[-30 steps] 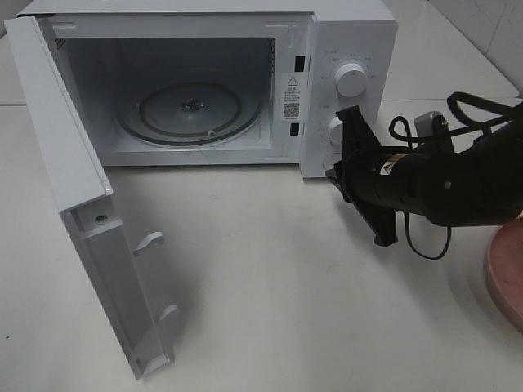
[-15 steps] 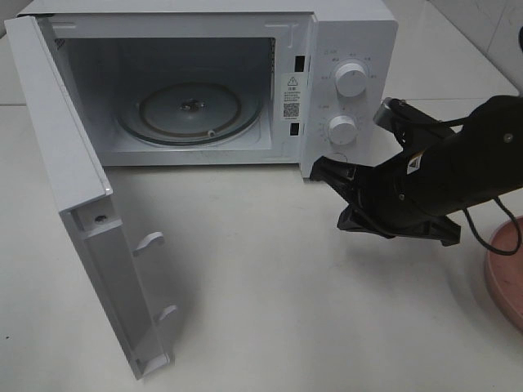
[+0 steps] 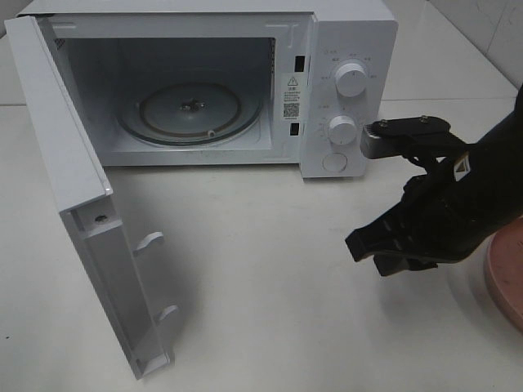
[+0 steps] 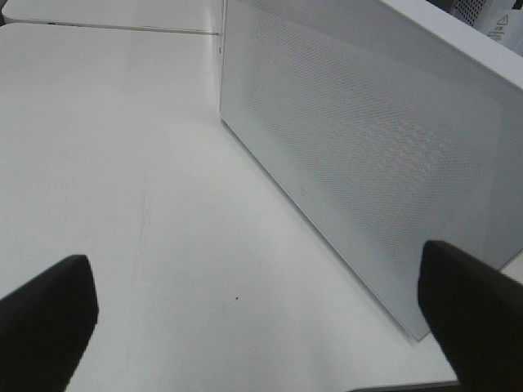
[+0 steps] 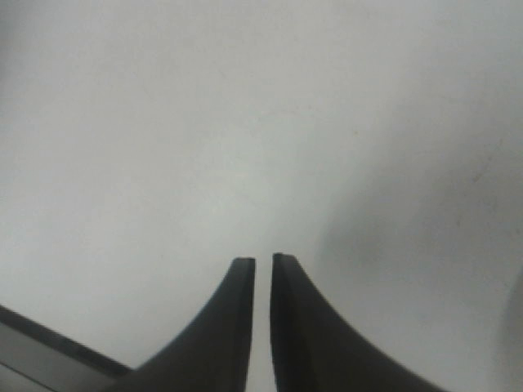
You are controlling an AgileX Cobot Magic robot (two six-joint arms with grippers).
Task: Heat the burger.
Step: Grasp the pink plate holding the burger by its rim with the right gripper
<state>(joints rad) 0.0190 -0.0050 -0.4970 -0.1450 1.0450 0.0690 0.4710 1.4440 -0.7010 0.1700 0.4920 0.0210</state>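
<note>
The right gripper hovered over the table right of the microwave, near the plate, its jaws barely parted and empty. The left gripper stood wide open beside the door. The burger was out of view.

Right pincer off microwave dial; withdrawn (jaws parting slightly)

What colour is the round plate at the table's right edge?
The flat round plate is pink, best seen in the exterior high view.

right arm matte black; grey camera block on wrist; right gripper fingers black, tapered.
</note>
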